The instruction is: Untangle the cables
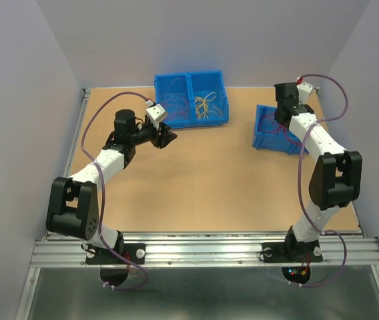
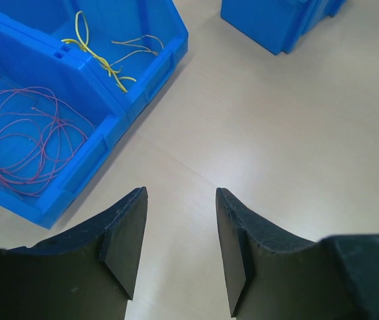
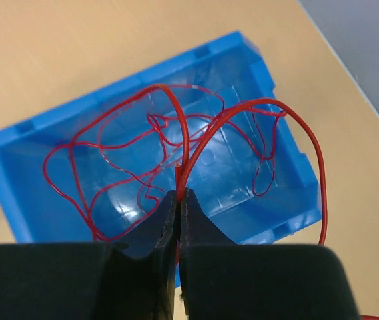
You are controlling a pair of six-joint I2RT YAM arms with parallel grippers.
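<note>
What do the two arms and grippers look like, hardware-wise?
Both match: left arm and right arm have white links with bulky black joint housings. A thin mauve-grey cable loops loosely along each. The left gripper and right gripper each have two matte black fingers, curved, tapering to flat inner faces. No markings readable.

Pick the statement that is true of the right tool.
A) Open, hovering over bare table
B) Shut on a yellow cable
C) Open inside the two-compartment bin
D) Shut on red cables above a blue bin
D: in the right wrist view the right tool is pinched shut on the red cables, which loop up out of the blue bin below it.
</note>
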